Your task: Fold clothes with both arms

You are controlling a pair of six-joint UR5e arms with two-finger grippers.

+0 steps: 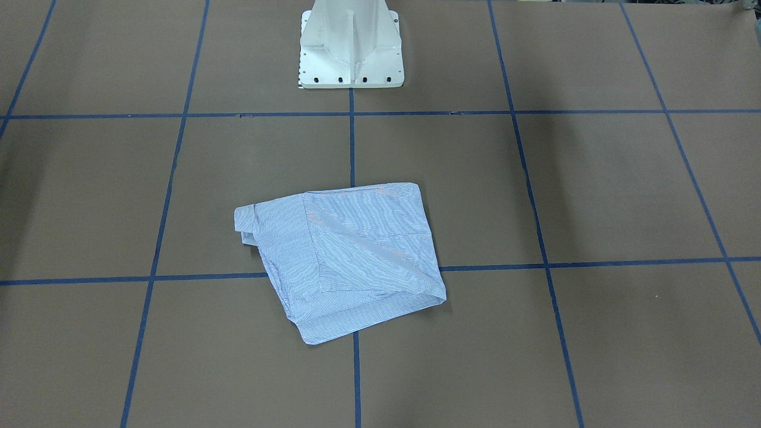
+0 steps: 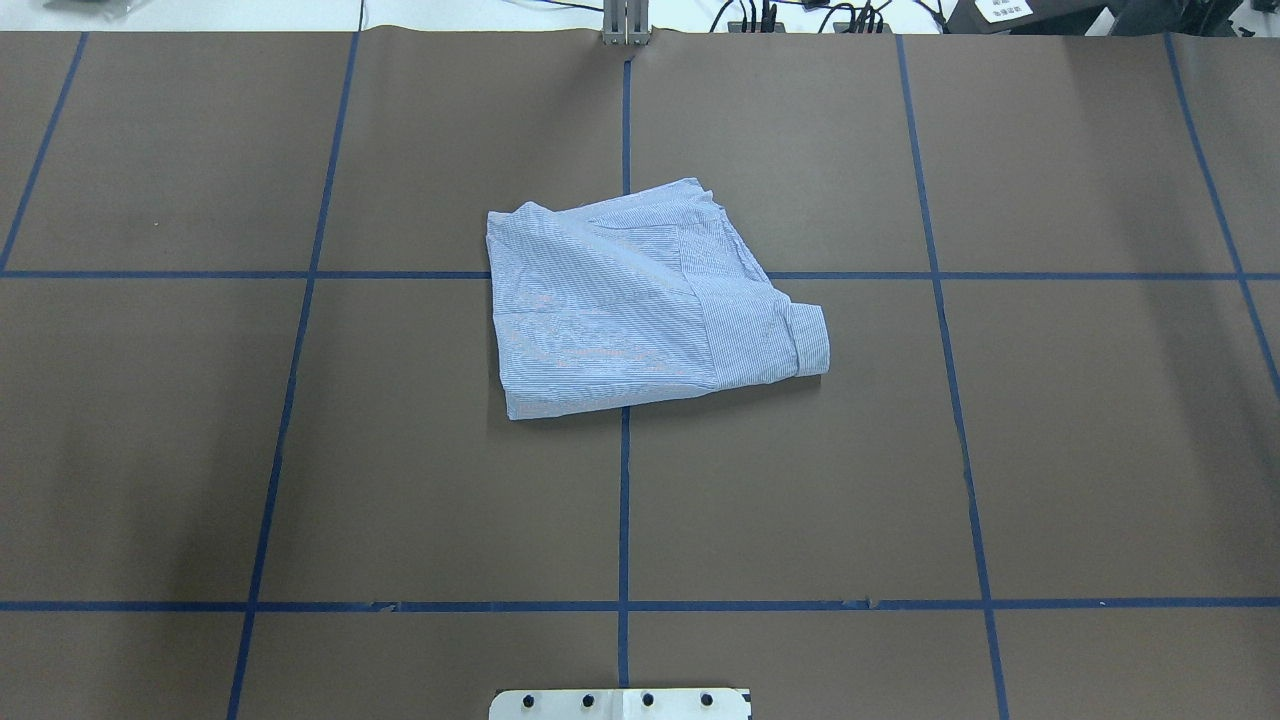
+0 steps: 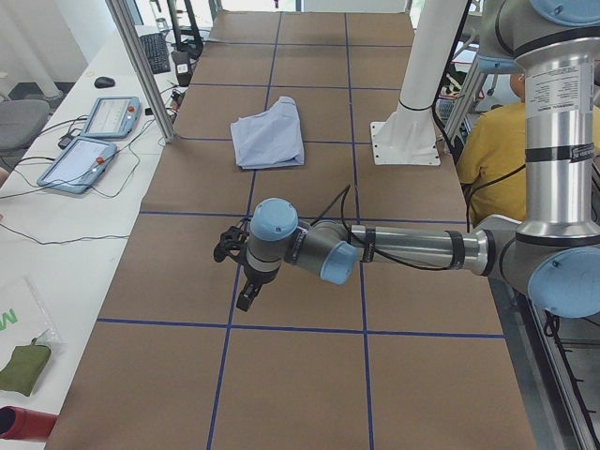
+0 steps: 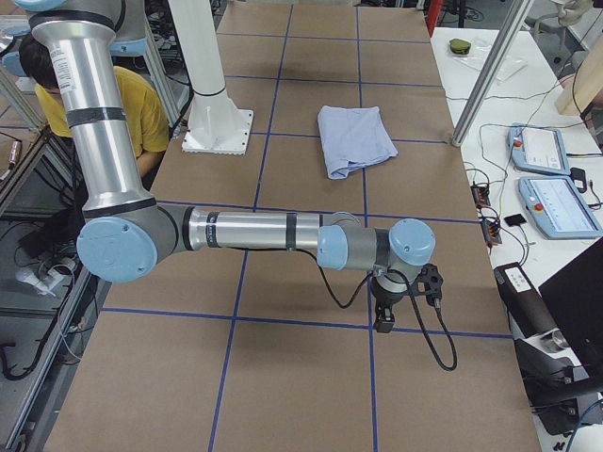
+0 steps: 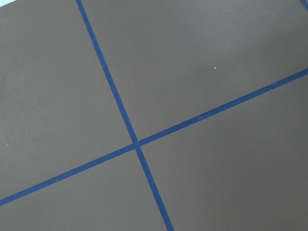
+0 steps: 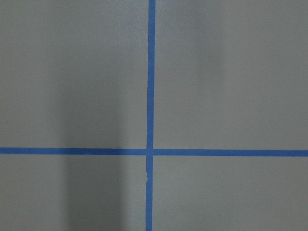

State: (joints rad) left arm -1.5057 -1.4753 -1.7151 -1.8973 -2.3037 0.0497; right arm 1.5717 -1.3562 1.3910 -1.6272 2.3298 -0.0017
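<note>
Left claw (image 3: 246,300), right claw (image 4: 383,326): apart or together, cannot tell; shirt (image 2: 640,300) well away from both.

Table: a brown surface (image 2: 1100,450), marked into a grid by blue tape lines (image 2: 624,500).
Side bench: a control tablet (image 3: 111,116) near a second tablet (image 3: 80,161); a keyboard (image 3: 155,53) and mouse (image 3: 104,82) farther along.
Bystander: a person in a yellow shirt (image 3: 487,155), beside the table.

Brown table (image 2: 1100,450), blue tape grid (image 2: 624,500); white side bench (image 3: 37,272), aluminium post (image 3: 141,66)
</note>
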